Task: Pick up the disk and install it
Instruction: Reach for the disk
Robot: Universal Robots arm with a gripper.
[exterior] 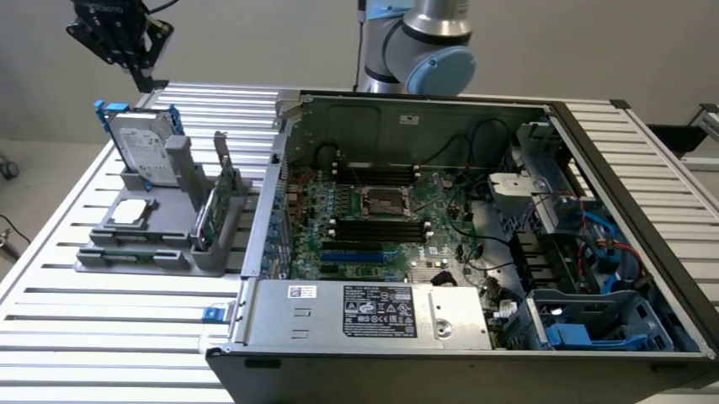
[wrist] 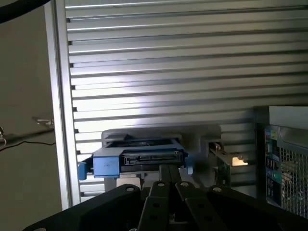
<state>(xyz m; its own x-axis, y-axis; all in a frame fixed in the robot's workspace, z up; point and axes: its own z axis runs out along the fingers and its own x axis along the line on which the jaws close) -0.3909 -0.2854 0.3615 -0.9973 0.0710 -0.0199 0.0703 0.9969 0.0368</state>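
Closed, empty black jaws hover above the silver-grey, blue-framed rectangular disk (exterior: 144,145) upright in a grey plastic holder (exterior: 157,246), exterior view's left

Bg in the ext. view: plain pale wall (exterior: 247,42) across the upper part of the frame, evenly lit, no marks I can make out. Below it is the tabletop (exterior: 113,337), built of ribbed aluminium slats w/ dark gaps btwn them. It fills the lower left of the frame and shows again at the upper right. Past its edge, at the ext. view's left, there's a strip of beige floor (exterior: 34,185). In my wrist view the slats catch a broad bright glare (wrist: 144,103), fading to grey away from it. The tabletop's edge rail (wrist: 60,96) runs alongside dull brown floor, and a thin dark cable (wrist: 33,142) lies across that floor.
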